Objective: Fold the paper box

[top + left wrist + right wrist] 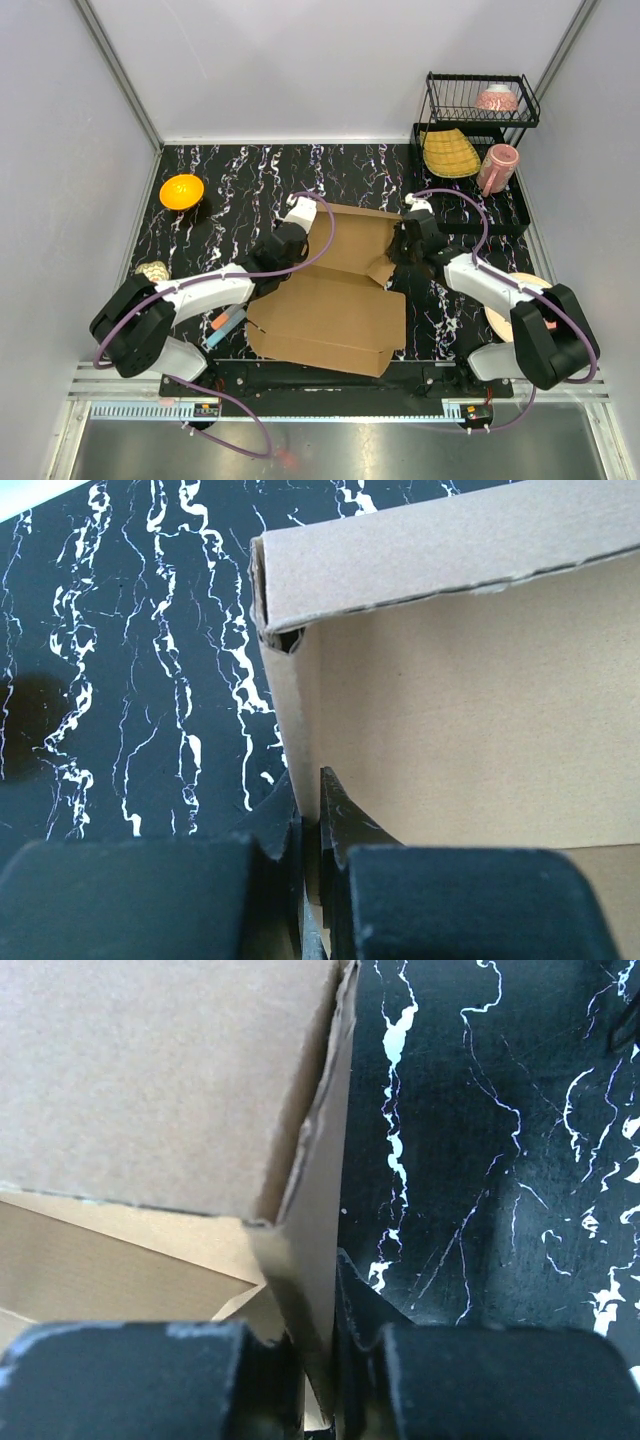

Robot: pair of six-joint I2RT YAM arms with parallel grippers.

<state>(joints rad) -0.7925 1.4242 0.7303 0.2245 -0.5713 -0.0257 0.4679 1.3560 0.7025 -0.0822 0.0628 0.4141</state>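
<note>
1. The plain brown corrugated cardboard paper box (pixel 330 310) is found in the middle of the black, white-veined marble table (pixel 230 180), between the two arms. A broad panel lies toward the near edge, and the far part is partly raised.
2. The left gripper (pixel 310 825) is seen pinched together on the upright left side wall of the box, the thin cardboard sandwiched between its fingers. A far flap is bent over above it.
3. The right gripper (pixel 318 1310) is likewise clamped on the right side wall, just near of the corner where a folded panel meets it.
4. The step in hand is judged to be the raising and squaring of the two side walls. Both walls should be brought upright together, so that the base is not twisted or dragged across the table.
5. Each wall should be turned about its crease, so that the bend is made along the score line and not across the corrugation.
6. Gentle force is advised, since the rough die-cut edges look easily creased.
7. Wide sideways sweeps are best avoided. A round orange bowl (pixel 181 191) stands at the far left and a black wire dish rack (pixel 480 100) at the far right, the bowl well apart from the box but the rack close beside it.
</note>
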